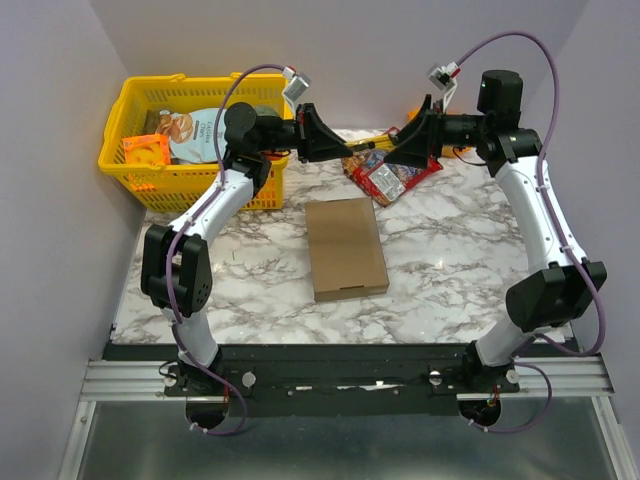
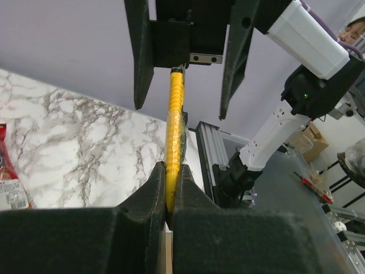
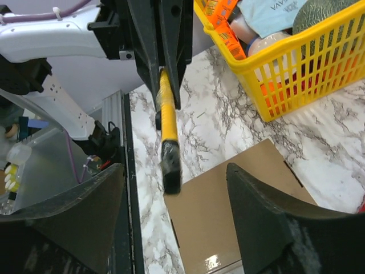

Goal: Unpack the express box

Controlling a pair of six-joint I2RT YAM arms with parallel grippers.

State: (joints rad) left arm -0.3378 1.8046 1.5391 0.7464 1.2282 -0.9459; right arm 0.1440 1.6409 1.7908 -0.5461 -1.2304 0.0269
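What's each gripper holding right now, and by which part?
The left gripper pinches the slim yellow tool with a black tip by its yellow end. The right gripper stands open around the black tip, gripping nothing.

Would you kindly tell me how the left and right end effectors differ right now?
The left end effector is shut, the right end effector open. Left grips a slim yellow tool; right holds nothing, straddling its dark end. Both are raised, facing each other.
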